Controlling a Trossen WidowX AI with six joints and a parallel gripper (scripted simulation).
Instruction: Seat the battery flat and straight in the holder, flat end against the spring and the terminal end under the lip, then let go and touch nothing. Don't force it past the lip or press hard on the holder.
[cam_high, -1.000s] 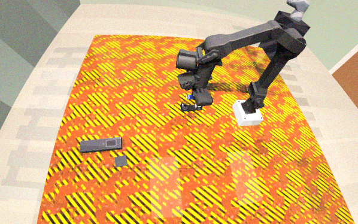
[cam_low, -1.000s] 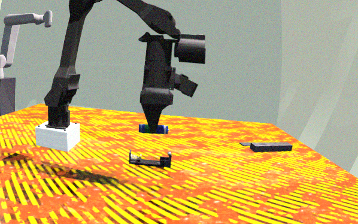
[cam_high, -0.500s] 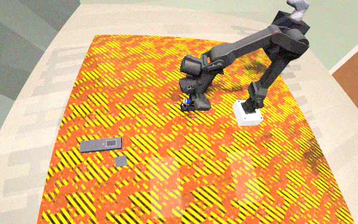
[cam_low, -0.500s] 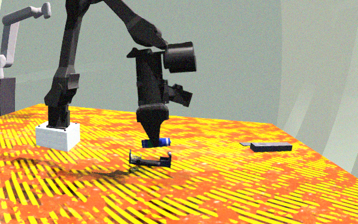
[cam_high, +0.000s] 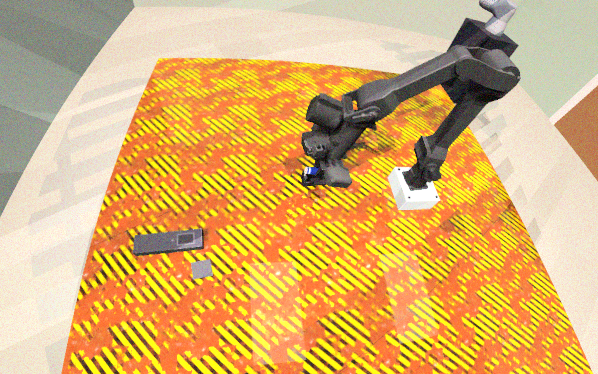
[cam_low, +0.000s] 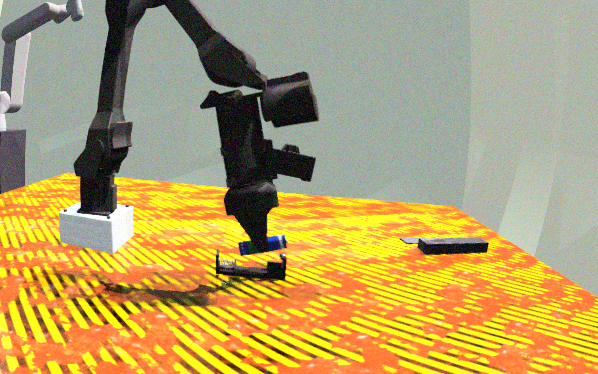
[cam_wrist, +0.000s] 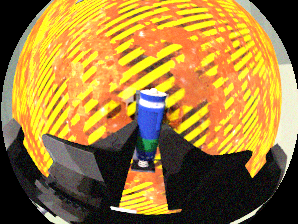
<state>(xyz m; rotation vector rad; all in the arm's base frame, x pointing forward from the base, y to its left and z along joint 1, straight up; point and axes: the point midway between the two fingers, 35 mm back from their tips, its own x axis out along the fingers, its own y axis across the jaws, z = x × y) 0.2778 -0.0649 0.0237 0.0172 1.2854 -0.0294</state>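
Observation:
My gripper (cam_low: 257, 241) (cam_high: 317, 177) (cam_wrist: 149, 125) is shut on the blue battery (cam_low: 275, 243) (cam_high: 311, 171) (cam_wrist: 150, 117), gripping it near its middle. The battery hangs a little above the black holder (cam_low: 250, 271), roughly along its length. In the exterior view its right end sits slightly higher than its left. The holder lies on the mat with its spring (cam_low: 227, 261) at the left end and its lip (cam_low: 283, 258) at the right end. The battery and holder are apart. In the top view and the wrist view the gripper and battery hide most of the holder.
A dark flat bar (cam_high: 167, 241) (cam_low: 452, 245) and a small grey square (cam_high: 201, 269) (cam_low: 410, 240) lie far off on the orange-and-yellow striped mat (cam_high: 300, 300). The arm's white base block (cam_high: 412, 192) (cam_low: 97, 227) stands near the holder.

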